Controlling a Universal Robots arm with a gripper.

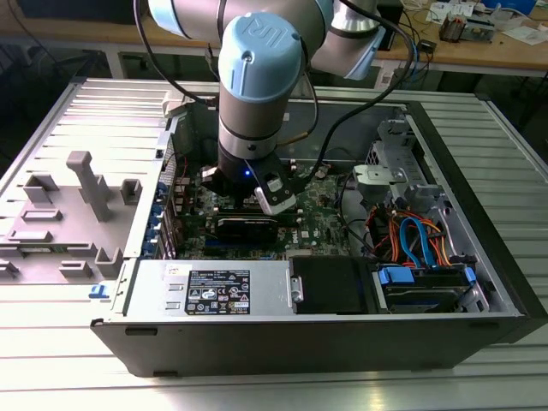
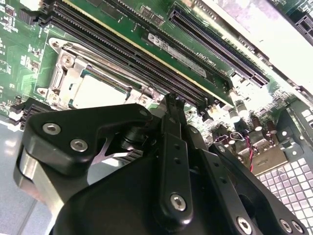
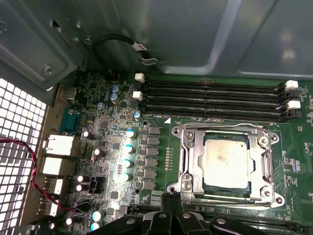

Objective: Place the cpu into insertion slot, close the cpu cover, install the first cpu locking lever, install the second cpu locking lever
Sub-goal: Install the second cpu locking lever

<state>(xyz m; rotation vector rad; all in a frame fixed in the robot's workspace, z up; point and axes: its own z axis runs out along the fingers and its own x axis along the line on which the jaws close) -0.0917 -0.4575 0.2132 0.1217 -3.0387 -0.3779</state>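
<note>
The cpu [image 3: 227,164], a dull silver square, lies flat in the insertion slot [image 3: 182,186] on the green board. The cpu cover [image 3: 264,147], a shiny metal frame with a window, lies down around the chip. The second wrist view shows the cpu [image 2: 100,93] and the cover [image 2: 66,68] just past my fingertips. My gripper [image 3: 172,198] hovers by the socket's edge, a little off the cover, shut with nothing in it. Its black fingers meet in one tip [image 2: 171,100]. In the exterior view my arm [image 1: 253,128] reaches down into the open computer case.
Long black memory slots [image 3: 210,100] run beside the socket. Capacitors [image 3: 128,147] and rear ports [image 3: 56,147] stand on its other side. In the case are a grey drive cage [image 1: 402,180], orange and blue cables [image 1: 415,235], a black shroud [image 1: 330,282] and a power supply [image 1: 214,291].
</note>
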